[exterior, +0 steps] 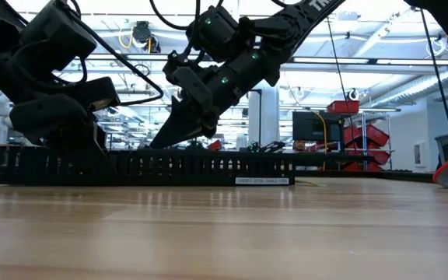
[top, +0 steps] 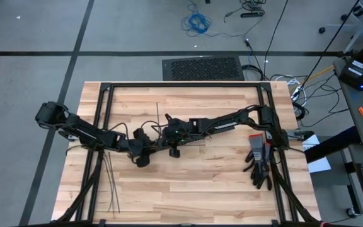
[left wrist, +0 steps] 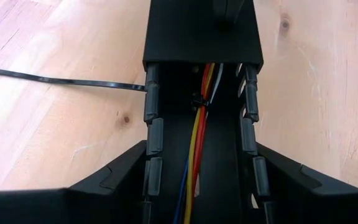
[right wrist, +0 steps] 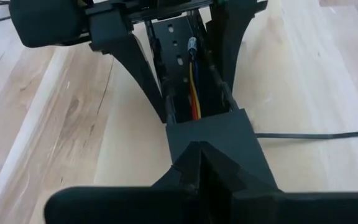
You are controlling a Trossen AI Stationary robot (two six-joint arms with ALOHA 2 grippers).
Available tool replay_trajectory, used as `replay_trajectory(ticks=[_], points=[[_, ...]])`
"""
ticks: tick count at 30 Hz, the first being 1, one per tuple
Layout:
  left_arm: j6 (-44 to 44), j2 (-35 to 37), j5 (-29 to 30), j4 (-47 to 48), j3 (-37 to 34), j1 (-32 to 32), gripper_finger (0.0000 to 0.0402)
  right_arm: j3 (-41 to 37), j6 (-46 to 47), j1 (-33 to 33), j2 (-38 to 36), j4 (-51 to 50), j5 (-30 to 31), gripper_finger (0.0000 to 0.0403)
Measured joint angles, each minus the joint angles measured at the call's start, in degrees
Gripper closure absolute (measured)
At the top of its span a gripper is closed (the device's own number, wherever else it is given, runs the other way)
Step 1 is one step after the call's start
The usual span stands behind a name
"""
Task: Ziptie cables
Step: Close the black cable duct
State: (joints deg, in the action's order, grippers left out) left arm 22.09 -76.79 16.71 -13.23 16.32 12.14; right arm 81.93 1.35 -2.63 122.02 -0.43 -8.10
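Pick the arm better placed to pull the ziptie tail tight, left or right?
Right, probably. The right gripper is shut at the duct beside the ziptie tail; the left gripper straddles the duct, bracing it around the cables.

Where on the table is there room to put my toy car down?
The near edge is bare wood between the zipties and the gloves. The far strip beyond both arms is mostly bare too. The middle is crowded: the left gripper and right gripper meet over the black duct.
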Motion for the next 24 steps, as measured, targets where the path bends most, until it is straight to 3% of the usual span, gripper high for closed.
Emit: replay_trajectory(ticks=[24], points=[[-0.5,-0.1,0.0,-1.0,-0.1,0.0,0.0164,0.4,1.8,-1.1,4.0,9.8,-6.0,0.0403]])
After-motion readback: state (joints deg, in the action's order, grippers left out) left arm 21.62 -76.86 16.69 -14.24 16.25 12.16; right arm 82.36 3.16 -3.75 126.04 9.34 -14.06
